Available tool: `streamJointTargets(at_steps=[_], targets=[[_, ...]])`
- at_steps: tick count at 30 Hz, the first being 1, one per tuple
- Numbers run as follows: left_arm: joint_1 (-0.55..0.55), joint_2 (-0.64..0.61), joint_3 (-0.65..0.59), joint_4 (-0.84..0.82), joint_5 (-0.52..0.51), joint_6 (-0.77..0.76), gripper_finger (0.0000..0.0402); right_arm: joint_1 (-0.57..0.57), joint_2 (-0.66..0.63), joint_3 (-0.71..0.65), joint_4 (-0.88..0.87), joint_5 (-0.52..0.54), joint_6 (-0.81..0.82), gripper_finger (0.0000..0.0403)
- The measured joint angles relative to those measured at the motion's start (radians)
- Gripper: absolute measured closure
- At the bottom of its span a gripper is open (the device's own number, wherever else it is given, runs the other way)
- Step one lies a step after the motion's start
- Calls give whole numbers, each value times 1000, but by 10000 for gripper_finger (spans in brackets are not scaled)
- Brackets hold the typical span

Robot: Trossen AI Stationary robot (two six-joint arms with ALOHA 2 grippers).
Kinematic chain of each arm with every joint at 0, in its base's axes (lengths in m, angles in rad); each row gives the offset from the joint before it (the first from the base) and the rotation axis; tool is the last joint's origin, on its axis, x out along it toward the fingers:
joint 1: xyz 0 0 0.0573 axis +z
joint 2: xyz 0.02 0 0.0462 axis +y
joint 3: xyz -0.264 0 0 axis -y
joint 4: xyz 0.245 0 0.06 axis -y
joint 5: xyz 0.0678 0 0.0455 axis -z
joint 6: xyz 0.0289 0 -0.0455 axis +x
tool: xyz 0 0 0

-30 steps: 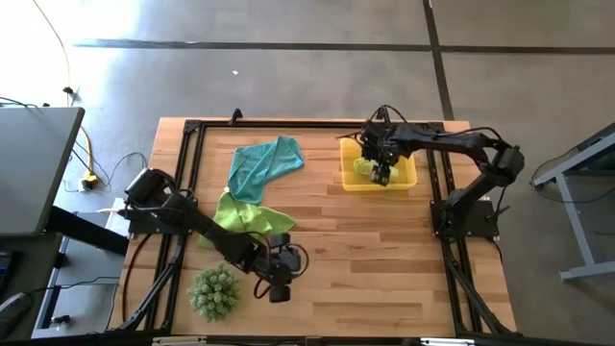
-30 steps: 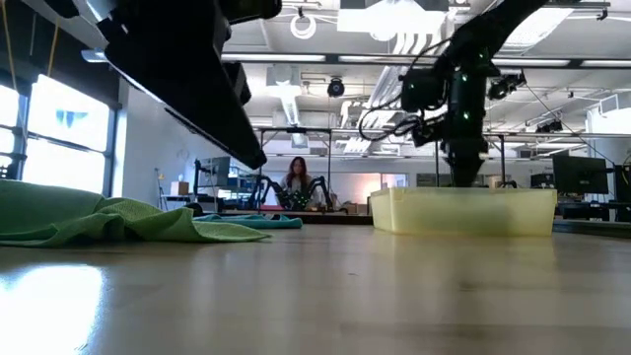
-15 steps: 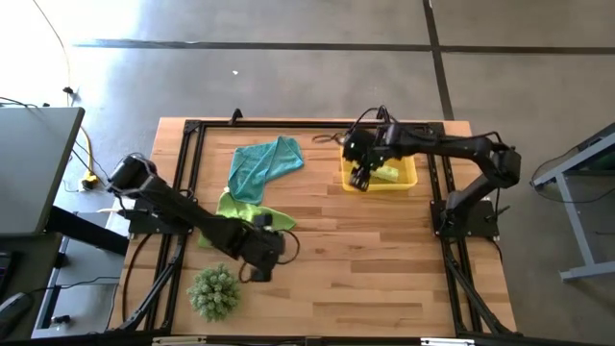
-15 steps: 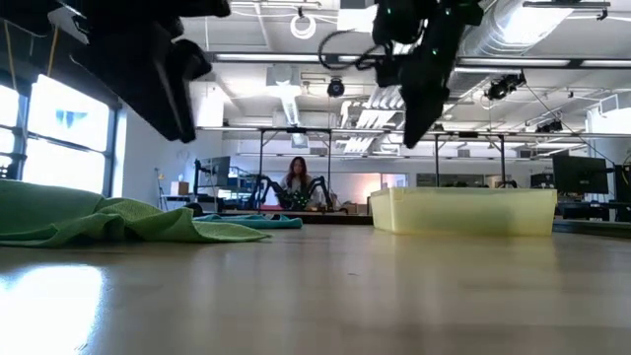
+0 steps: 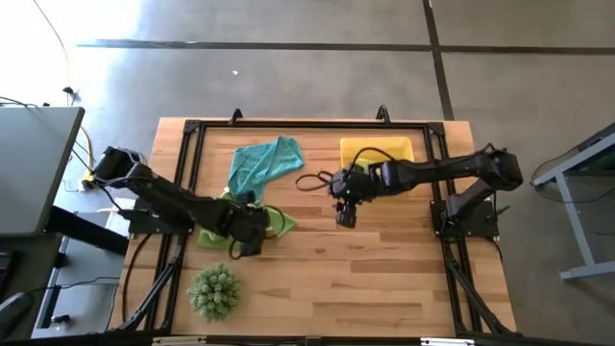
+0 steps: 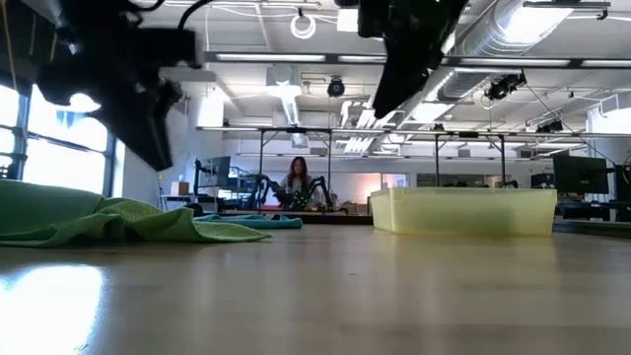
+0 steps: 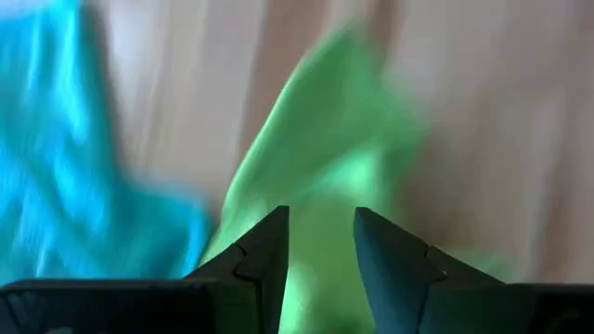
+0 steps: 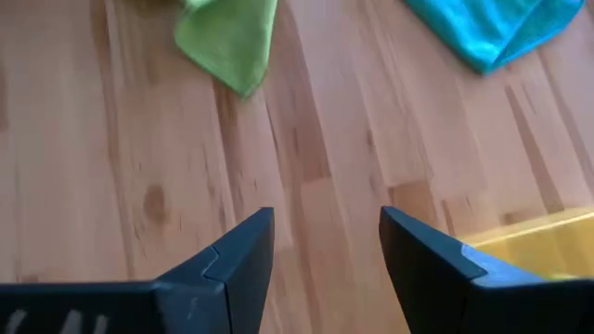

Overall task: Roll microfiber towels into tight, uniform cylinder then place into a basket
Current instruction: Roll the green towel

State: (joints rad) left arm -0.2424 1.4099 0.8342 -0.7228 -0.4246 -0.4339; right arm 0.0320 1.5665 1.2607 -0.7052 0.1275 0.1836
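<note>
A crumpled lime-green towel (image 5: pixel 252 217) lies on the table at the left. A teal towel (image 5: pixel 264 163) lies flat behind it, toward the far edge. The yellow basket (image 5: pixel 378 152) stands at the far right. My left gripper (image 5: pixel 242 234) hovers open just above the green towel (image 7: pixel 325 158), touching nothing. My right gripper (image 5: pixel 344 215) hangs open over bare wood at mid-table, between the green towel (image 8: pixel 232 37) and the basket (image 8: pixel 548 243). My right arm covers part of the basket's inside.
A spiky green ball plant (image 5: pixel 213 291) sits near the front left corner. A black frame (image 5: pixel 288 124) runs around the tabletop. Bare wood spreads across the front right of the table (image 5: pixel 384 279). A person (image 6: pixel 296 182) sits far off in the room behind.
My right gripper has come up out of the basket and swung toward the table's left and near edge, to mid-table. My left gripper has drawn back from beside the plant toward the far left, ending over the lime-green towel. The towels lie as before.
</note>
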Motion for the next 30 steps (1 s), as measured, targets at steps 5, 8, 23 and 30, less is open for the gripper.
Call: streamJointTargets(at_steps=[5, 8, 23, 30], targets=[[48, -57, -106, 53, -13, -85, 289, 32, 9, 1, 46, 29, -6, 215], [82, -51, -147, 143, -9, -138, 289, 37, 23, -1, 63, 29, -8, 215], [153, 94, -165, 360, 122, -195, 289, 37, 136, 0, 209, 29, -109, 215], [122, 229, -164, 560, 144, -209, 289, 46, 162, 3, 275, 28, -138, 215]])
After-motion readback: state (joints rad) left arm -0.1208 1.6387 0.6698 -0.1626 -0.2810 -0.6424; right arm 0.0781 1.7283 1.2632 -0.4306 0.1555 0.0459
